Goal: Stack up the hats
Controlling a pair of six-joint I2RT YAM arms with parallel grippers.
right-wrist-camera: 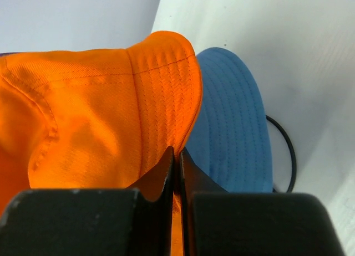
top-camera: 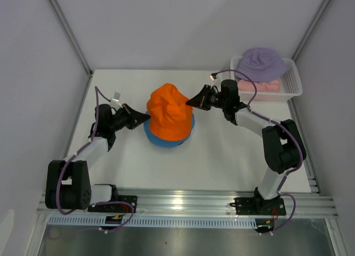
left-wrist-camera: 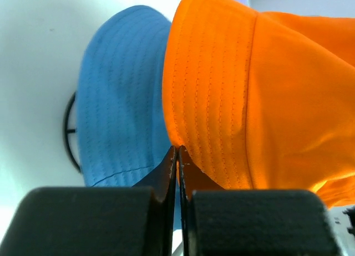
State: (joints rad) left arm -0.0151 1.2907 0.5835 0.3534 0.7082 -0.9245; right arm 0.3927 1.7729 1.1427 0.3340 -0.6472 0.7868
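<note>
Between both jaws — orange hat (top-camera: 169, 112) over blue hat (top-camera: 161, 141)
Both pinch its brim — left gripper (top-camera: 145, 117), right gripper (top-camera: 191, 102); lavender hat (top-camera: 263, 62) and pink hat (top-camera: 258, 85), in the basket (top-camera: 295, 83), remain.

Orange hat (left-wrist-camera: 266, 101) and blue hat (left-wrist-camera: 122, 101) — matt, stitched woven cloth; table (top-camera: 222, 150) smooth, matt; basket (top-camera: 295, 81) — plastic mesh.

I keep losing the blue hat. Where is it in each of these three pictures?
Top external: the blue hat is at centre, only its brim peeking from under the orange hat.
Left wrist: blue hat left of centre, orange hat to its right.
Right wrist: blue hat right of centre, orange hat to its left.
Shared landmark: the orange hat.
</note>
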